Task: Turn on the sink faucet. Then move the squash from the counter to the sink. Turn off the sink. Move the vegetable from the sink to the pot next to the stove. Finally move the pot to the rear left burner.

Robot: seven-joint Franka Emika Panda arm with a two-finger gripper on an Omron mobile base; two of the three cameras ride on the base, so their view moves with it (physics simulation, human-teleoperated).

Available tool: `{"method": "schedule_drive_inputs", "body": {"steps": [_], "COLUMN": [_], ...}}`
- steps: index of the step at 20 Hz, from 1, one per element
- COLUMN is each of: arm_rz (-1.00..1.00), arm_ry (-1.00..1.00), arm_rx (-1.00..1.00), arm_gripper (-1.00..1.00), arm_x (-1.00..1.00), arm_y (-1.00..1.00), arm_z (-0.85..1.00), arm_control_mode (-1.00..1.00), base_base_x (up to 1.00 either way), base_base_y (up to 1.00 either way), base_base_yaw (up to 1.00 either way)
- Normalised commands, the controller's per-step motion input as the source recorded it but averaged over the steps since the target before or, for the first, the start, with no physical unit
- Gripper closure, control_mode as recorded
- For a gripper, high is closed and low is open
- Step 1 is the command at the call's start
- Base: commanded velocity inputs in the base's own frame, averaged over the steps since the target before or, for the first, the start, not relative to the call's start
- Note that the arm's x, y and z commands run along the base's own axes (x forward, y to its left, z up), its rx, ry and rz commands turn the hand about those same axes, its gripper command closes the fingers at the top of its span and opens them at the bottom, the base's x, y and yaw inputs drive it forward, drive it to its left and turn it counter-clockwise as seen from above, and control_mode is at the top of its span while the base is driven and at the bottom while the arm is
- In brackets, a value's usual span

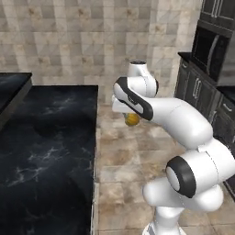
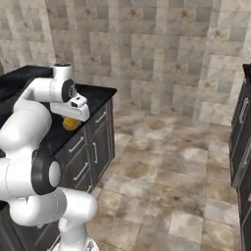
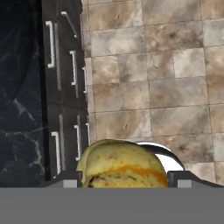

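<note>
The yellow squash (image 3: 122,162) sits between the two dark fingertips (image 3: 72,180) of my gripper (image 3: 126,181), which is shut on it. In the left base view the squash (image 1: 132,120) hangs under the hand, just past the right edge of the black marble counter (image 1: 50,137) and over the tiled floor. From the right base the squash (image 2: 71,123) shows below the white hand, in front of the counter (image 2: 95,95). The counter (image 3: 17,109) runs down the left of the hand view. The sink, faucet, pot and stove are out of view.
Dark drawer fronts with white handles (image 2: 93,142) run below the counter's edge. Tall dark cabinets with a built-in microwave (image 1: 211,50) stand at the far right. A tiled floor (image 1: 124,156) lies between them. A raised black counter section (image 1: 13,87) sits at the far left.
</note>
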Motion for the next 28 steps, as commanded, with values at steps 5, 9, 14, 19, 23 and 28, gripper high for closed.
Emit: {"method": "schedule_drive_inputs", "body": {"steps": [5, 9, 14, 19, 23, 28], "arm_rz": [0.00, 0.00, 0.00, 0.00, 0.00, 0.00], "arm_ry": [0.00, 0.00, 0.00, 0.00, 0.00, 0.00], "arm_rx": [0.00, 0.00, 0.00, 0.00, 0.00, 0.00], "arm_gripper": [1.00, 1.00, 1.00, 1.00, 1.00, 1.00], "arm_x": [0.00, 0.00, 0.00, 0.00, 0.00, 0.00], "arm_y": [0.00, 0.00, 0.00, 0.00, 0.00, 0.00], "arm_z": [0.00, 0.00, 0.00, 0.00, 0.00, 0.00], "arm_control_mode": [1.00, 1.00, 1.00, 1.00, 1.00, 1.00], "base_base_x": [-0.30, -0.32, -0.35, -0.31, -0.28, -0.27], "base_base_y": [-0.24, -0.26, -0.21, -0.10, -0.01, -0.01], "base_base_yaw": [0.52, 0.51, 0.51, 0.50, 0.49, 0.49]}}
